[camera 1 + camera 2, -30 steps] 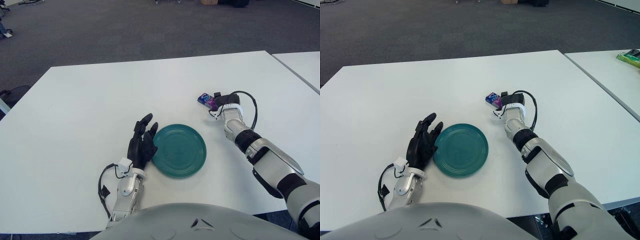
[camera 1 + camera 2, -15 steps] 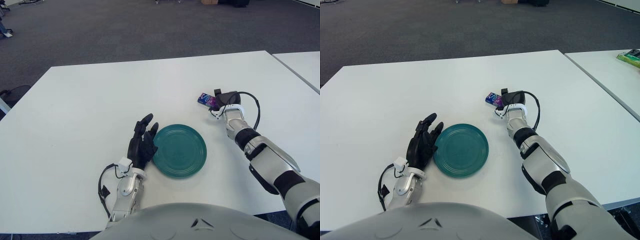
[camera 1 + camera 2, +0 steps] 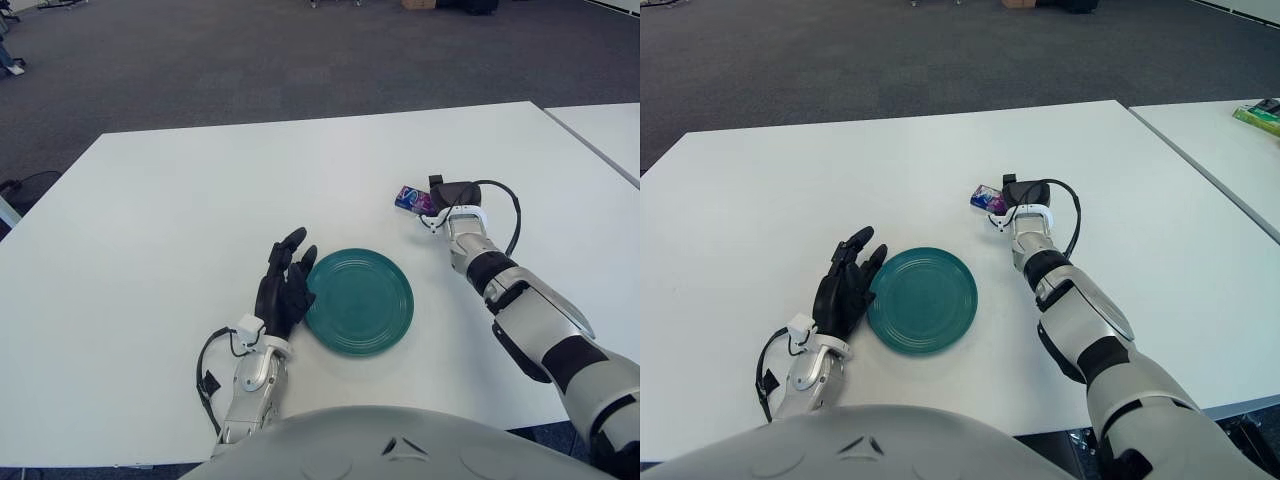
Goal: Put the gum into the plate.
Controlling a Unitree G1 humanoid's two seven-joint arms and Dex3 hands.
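Observation:
The gum (image 3: 408,198), a small blue and purple pack, lies on the white table (image 3: 180,200) behind and to the right of the teal plate (image 3: 358,300). My right hand (image 3: 441,194) is pressed against the pack's right end and covers part of it. Whether it grips the pack is hidden. The right forearm runs back toward the lower right. My left hand (image 3: 283,283) shows just left of the plate's rim, its dark fingers spread and holding nothing.
A second white table (image 3: 1230,140) stands to the right across a narrow gap, with a green object (image 3: 1262,115) on it. Grey carpet lies beyond the far table edge.
My right hand was already against the gum pack and has barely moved. The pack, the plate and the left hand have stayed where they were.

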